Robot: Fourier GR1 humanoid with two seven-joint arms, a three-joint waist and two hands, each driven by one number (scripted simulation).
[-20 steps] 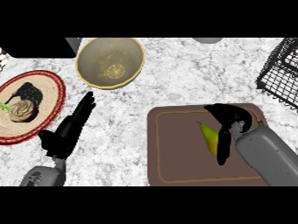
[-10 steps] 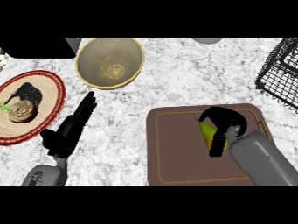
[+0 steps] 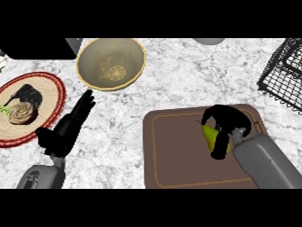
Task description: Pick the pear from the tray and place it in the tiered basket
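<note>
1. Brown tray (image 3: 179,168) is lying nearest, at the right of the marble counter (image 3: 172,88).
2. On it, the right hand (image 3: 226,122) is curling its black fingers round the yellow-green pear (image 3: 211,135), which is still sitting low over the tray's right part.
3. Compared with a second ago, the hand has been closing tighter over the fruit and has been shifting slightly to the left; this is suggesting the grasp is being completed and the lift is coming next.
4. At the near left, the left hand (image 3: 71,126) is resting open, fingers straight and holding nothing.
5. Further left, a woven plate (image 3: 52,86) is carrying a cupcake and a dark object.
6. Farther off, a tan bowl (image 3: 110,62) is sitting.
7. At the far right, the black wire tiered basket (image 3: 296,75) is waiting, well apart from the pear.
</note>
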